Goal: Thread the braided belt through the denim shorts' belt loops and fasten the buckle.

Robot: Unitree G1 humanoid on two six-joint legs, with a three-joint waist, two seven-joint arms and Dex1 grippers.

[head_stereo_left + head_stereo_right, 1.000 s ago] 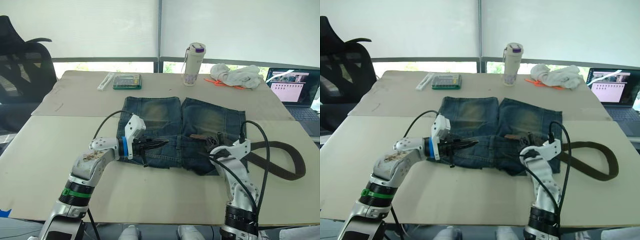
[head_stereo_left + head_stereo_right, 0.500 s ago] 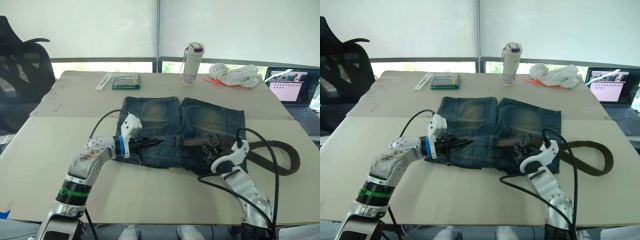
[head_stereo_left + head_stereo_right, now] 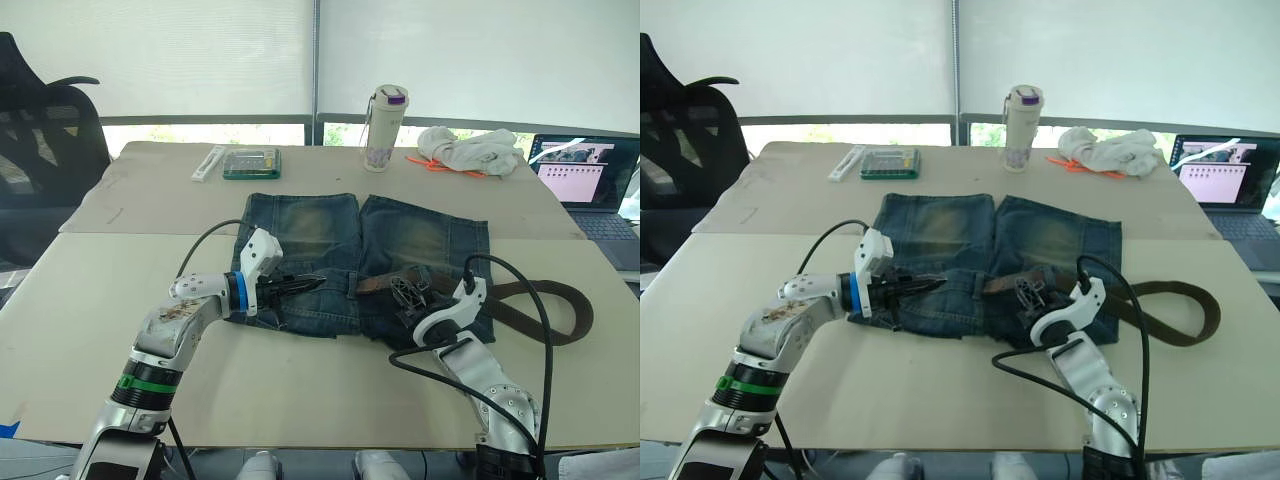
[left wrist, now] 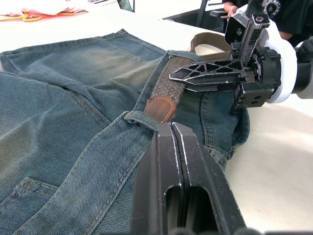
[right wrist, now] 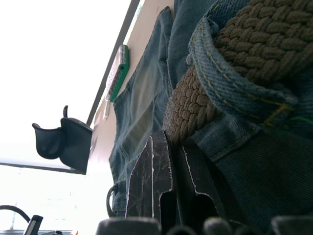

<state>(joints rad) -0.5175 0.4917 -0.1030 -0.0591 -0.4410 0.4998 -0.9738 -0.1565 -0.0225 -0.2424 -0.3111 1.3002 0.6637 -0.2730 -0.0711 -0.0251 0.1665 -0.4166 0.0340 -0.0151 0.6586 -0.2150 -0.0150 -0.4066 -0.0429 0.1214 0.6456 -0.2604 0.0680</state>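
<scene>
Now brown woven braided belt [image 4: 168, 81] under belt loop [image 5: 244, 93], left pincer [image 4: 171, 128] closed empty, right pincer [image 5: 168, 142] clamps belt.

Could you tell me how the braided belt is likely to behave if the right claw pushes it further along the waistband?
The braided belt will probably slide on rather than buckle: its free length already lies in a slack loop on the table. The woven surface looks grippy, so it may drag on the belt loops and bunch the denim shorts.
</scene>
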